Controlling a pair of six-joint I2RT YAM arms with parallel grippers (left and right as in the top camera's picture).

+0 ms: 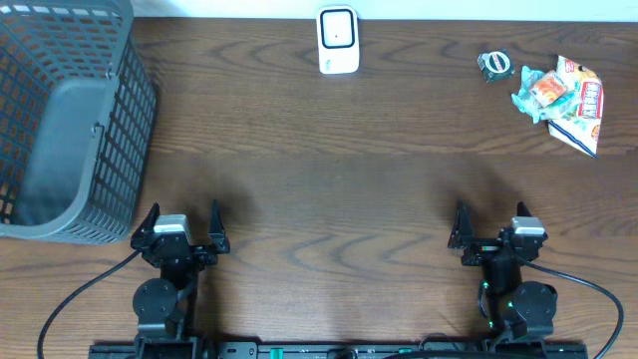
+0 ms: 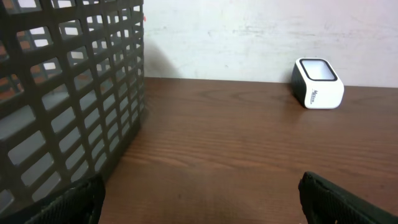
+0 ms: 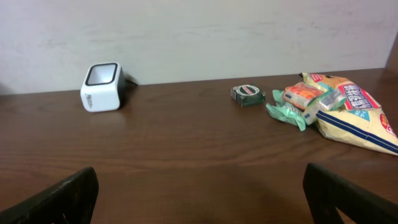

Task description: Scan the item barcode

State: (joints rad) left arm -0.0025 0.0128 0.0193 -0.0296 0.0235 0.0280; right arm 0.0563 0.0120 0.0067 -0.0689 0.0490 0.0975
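Jaws on both arms are spread wide and hold nothing. The snack bag (image 1: 580,108) lies at the far right corner of the bench (image 1: 319,179). It looks light, soft and crinkly, so pinch a flat edge gently.
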